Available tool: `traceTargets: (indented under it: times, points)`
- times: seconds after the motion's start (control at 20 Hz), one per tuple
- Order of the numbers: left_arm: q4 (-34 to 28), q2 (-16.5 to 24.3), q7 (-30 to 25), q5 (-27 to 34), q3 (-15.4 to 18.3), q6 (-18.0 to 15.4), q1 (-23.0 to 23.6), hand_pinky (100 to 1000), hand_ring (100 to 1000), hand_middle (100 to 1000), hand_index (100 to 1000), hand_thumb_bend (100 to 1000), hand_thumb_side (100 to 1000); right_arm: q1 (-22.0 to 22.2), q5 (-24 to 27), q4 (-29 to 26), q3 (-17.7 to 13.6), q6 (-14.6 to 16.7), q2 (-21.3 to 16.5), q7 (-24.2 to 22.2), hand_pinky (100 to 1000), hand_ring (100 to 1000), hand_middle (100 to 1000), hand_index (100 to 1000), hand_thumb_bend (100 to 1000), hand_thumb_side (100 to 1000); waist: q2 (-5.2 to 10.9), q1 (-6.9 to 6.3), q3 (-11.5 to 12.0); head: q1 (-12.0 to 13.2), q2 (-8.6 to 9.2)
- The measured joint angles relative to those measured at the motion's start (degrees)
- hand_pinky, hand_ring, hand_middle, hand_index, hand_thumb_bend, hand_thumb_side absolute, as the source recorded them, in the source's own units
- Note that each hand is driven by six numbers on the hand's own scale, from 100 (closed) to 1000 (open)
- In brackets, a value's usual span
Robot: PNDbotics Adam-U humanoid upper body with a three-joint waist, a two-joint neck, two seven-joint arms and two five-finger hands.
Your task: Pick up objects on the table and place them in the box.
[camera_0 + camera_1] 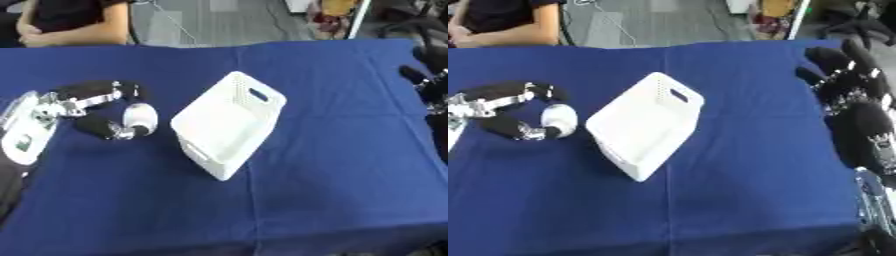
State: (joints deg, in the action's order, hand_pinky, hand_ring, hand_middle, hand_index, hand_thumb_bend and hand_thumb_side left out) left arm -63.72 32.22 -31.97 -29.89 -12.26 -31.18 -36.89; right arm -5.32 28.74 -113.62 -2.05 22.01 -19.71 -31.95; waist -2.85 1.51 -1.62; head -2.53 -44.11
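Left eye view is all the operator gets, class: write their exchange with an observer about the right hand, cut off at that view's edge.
Operator: Is the right hand open or holding something?
Observer: The right eye view shows more of the right hand: fingers relaxed, pointing up, nothing in it.
Operator: Is it touching the box?
Observer: No. Bare blue cloth lies between it and the white box.
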Motion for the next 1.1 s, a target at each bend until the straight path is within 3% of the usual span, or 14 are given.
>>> traceTargets:
  times: [0.6,1.1]
  points:
    - [3.02,-0.83,-1.47,1.66,0.31,1.47,-1.59,788,824,861,927,551,739,0.0,0.31,0.0,0.01,-0.1,0.0,-0.11,954,996,889,1000,202,588,0.02,0.01,-0.02,0.0,0.0]
    - [3.4,-1.35,0.02,-4.69,-1.69,-0.03,-3.42,833,853,851,935,623,730,0.0,0.41,0.0,0.3,-0.3,0.0,-0.36,954,995,888,1000,201,589,0.03,0.01,-0.03,0.0,0.0]
